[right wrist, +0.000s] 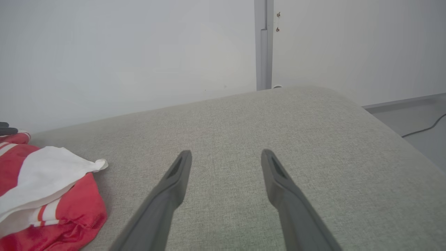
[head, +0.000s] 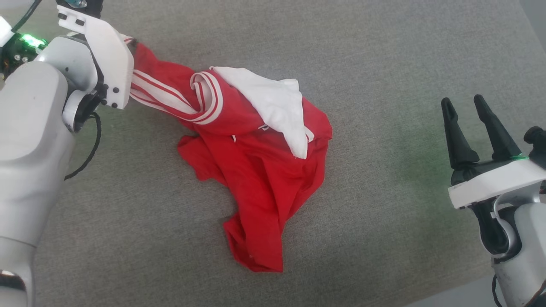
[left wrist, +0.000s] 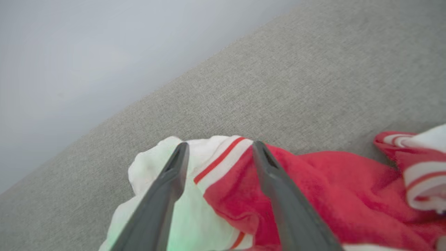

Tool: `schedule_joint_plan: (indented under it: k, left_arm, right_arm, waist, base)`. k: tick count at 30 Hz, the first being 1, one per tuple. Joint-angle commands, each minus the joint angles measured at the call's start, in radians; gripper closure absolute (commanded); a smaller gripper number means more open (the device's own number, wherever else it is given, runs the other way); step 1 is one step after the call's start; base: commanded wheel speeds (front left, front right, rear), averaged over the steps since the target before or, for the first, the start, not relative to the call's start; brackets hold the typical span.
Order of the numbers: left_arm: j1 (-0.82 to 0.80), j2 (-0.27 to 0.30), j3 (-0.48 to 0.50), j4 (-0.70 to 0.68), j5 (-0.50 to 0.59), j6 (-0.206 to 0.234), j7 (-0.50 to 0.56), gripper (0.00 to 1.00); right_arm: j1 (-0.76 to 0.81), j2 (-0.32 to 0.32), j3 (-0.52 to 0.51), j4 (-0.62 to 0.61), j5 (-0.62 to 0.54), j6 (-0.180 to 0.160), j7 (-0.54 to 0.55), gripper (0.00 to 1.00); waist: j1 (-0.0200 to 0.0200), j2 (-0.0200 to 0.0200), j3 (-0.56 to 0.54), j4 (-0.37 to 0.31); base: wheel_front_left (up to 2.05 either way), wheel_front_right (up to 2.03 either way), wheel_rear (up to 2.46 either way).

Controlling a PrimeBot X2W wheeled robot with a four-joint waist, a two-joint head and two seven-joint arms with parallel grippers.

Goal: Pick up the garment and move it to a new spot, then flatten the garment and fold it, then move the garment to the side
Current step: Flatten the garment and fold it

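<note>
**One garment, two open grippers**

One garment point(head: 256, 170) is seen, crumpled on the grey padded surface point(head: 384, 64). Two white sleeves are counted. One sleeve point(left wrist: 153, 167) lies beneath the fingertips of the left gripper point(left wrist: 220, 145), and the other point(head: 277, 102) is draped over the heap beyond them. The left gripper's fingers are spread wide over the striped sleeve seam, and no fabric is pinched. The garment's long axis runs diagonally away from this gripper, with the red hem end pointing farthest from it. The right gripper point(head: 463, 101) is also spread wide, and nothing is held. The garment lies well apart from it, off to its left.
</note>
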Motion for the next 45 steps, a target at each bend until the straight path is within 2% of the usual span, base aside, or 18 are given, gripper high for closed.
schedule_joint_plan:
  k: [1, 10, 17, 25, 33, 45]
  left_arm:
    - [-0.015, -0.004, -0.002, 0.012, -0.012, -0.013, -0.015, 0.00]
    - [0.029, -0.010, 0.016, 0.017, -0.063, -0.051, -0.093, 0.00]
    - [0.130, 0.015, 0.034, -0.095, -0.088, -0.043, -0.172, 0.00]
    - [0.314, 0.035, 0.067, -0.275, -0.105, 0.015, -0.312, 0.00]
    - [0.505, 0.058, 0.118, -0.415, -0.120, 0.093, -0.452, 0.00]
    - [0.712, 0.055, 0.177, -0.530, -0.139, 0.188, -0.598, 0.00]
  right_arm:
    - [0.000, -0.003, 0.004, 0.004, 0.006, 0.000, -0.008, 0.00]
    - [0.030, -0.021, 0.005, 0.006, -0.004, 0.000, 0.006, 0.00]
    - [0.063, -0.031, -0.003, -0.019, -0.016, 0.000, 0.035, 0.00]
    - [0.089, -0.042, -0.003, -0.060, -0.031, 0.000, 0.087, 0.00]
    - [0.099, -0.064, 0.047, -0.099, -0.019, 0.000, 0.174, 0.00]
    - [0.087, -0.118, 0.118, -0.104, 0.000, 0.000, 0.359, 0.00]
  waist:
    - [0.0000, 0.0000, -0.010, 0.007]
    - [0.0000, 0.0000, -0.081, 0.071]
    - [0.0000, 0.0000, -0.131, 0.149]
    - [0.0000, 0.0000, -0.177, 0.244]
    - [0.0000, 0.0000, -0.203, 0.327]
    - [0.0000, 0.0000, -0.226, 0.420]
  base:
    - [0.00, 0.00, 0.00]
    - [0.00, 0.00, 0.00]
    - [0.00, 0.00, 0.00]
    - [0.00, 0.00, 0.00]
    - [0.00, 0.00, 0.00]
    - [0.00, 0.00, 0.00]
